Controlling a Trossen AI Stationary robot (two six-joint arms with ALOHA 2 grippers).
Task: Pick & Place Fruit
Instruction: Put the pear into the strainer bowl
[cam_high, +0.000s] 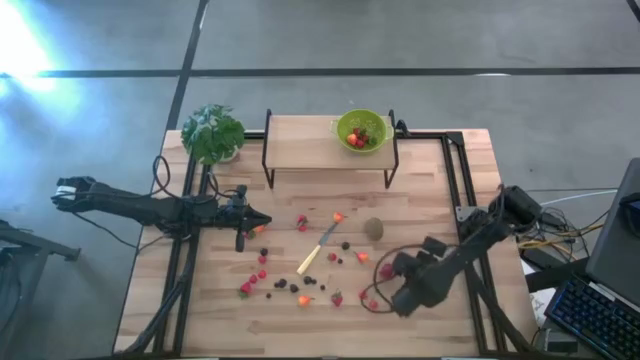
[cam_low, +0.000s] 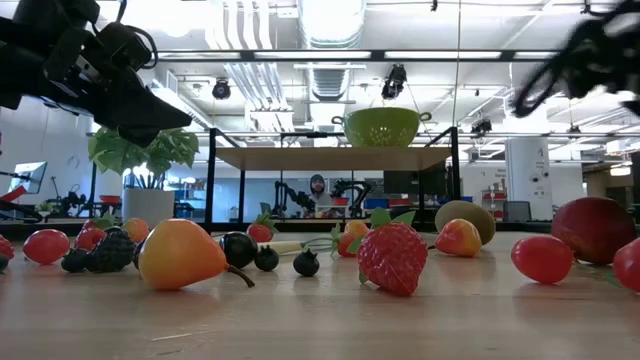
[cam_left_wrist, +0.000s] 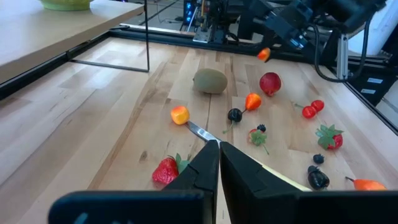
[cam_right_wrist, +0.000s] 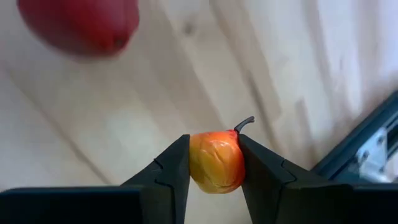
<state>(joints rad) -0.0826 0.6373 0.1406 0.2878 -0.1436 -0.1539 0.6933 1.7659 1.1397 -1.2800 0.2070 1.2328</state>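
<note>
Small fruit pieces lie scattered on the wooden table (cam_high: 440, 190): red strawberries (cam_high: 246, 288), dark berries (cam_high: 281, 284), an orange piece (cam_high: 362, 256), a kiwi (cam_high: 373, 228) and a red apple-like ball (cam_left_wrist: 270, 83). My right gripper (cam_right_wrist: 214, 163) hangs above the table's right part, beside the red ball, shut on a small orange-yellow fruit (cam_right_wrist: 214, 162) with a dark stem. My left gripper (cam_left_wrist: 219, 149) is shut and hovers over the table's left part with nothing in it. My right gripper pinches the orange-yellow fruit's two opposite sides (cam_right_wrist: 194, 163) between its two fingers (cam_right_wrist: 171, 171). The fingers slant down from above. The fruit is lifted clear of the table (cam_left_wrist: 263, 55), with its stem end pointing away from the fingers.
A green colander (cam_high: 361, 130) holding red pieces stands on a raised wooden shelf (cam_high: 300, 145) at the table's far side. A potted plant (cam_high: 212, 132) sits at the far left. A pale-handled knife (cam_high: 318, 250) lies among the fruit. Black rails (cam_high: 455, 180) run along the table's sides.
</note>
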